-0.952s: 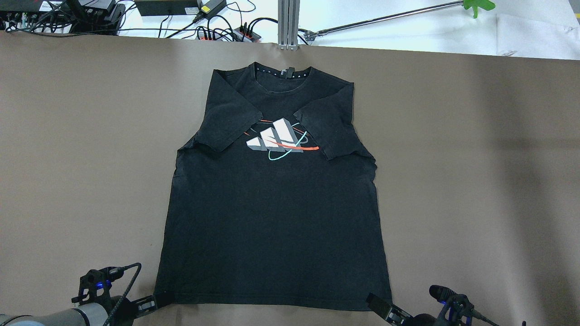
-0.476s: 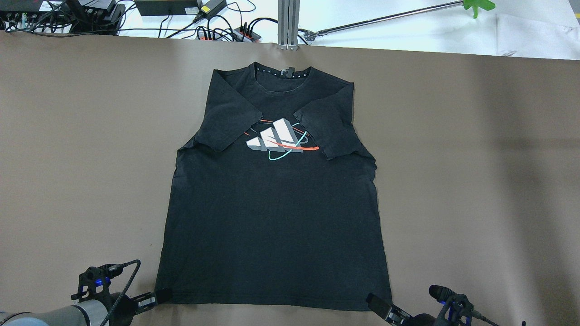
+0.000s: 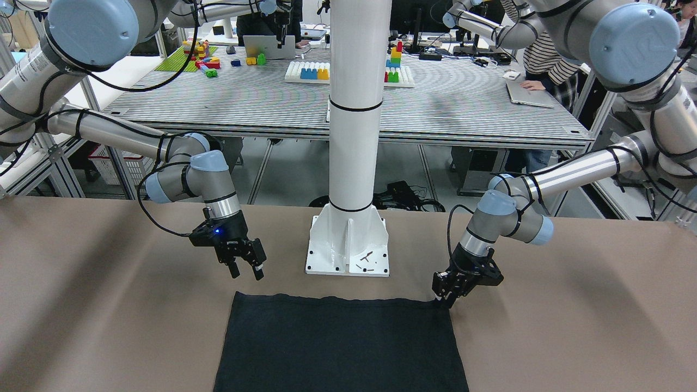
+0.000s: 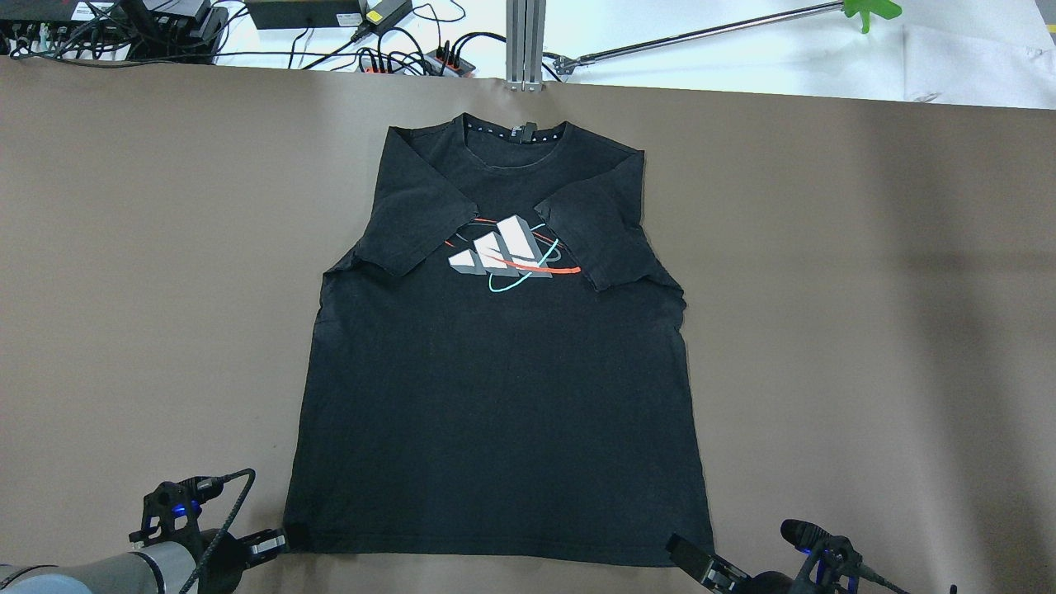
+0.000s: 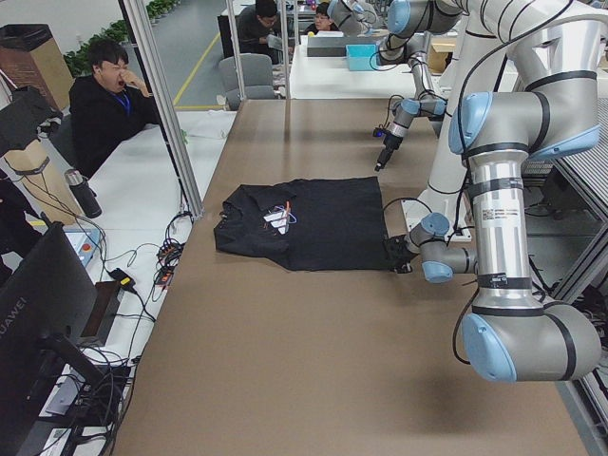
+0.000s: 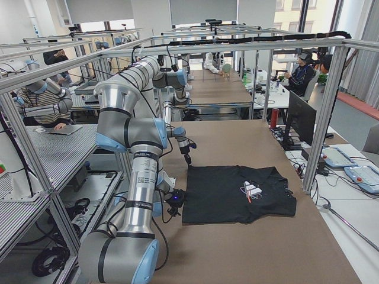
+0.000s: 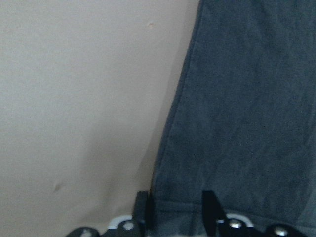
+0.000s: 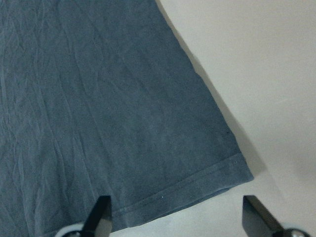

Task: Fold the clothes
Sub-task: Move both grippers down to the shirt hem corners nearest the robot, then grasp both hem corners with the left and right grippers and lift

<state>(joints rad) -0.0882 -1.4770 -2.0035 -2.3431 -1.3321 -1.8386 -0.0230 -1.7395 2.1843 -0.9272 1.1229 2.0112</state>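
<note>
Shift: left gripper (image 4: 285, 541) edged back; black T-shirt (image 4: 495, 396) unmoved.
Near hem corner: between its slightly parted fingers (image 7: 142, 210).
Opposite corner: right gripper (image 3: 246, 270) raised above, splayed.

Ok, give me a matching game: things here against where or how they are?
1 left gripper
2 right gripper
3 sleeves
4 white pillar

A folded inward over the T-shirt's chest
B raised, opened wide, near a hem corner
C low, right at a hem corner
D standing upright beyond the hem

Pairs: 1-C, 2-B, 3-A, 4-D
</note>
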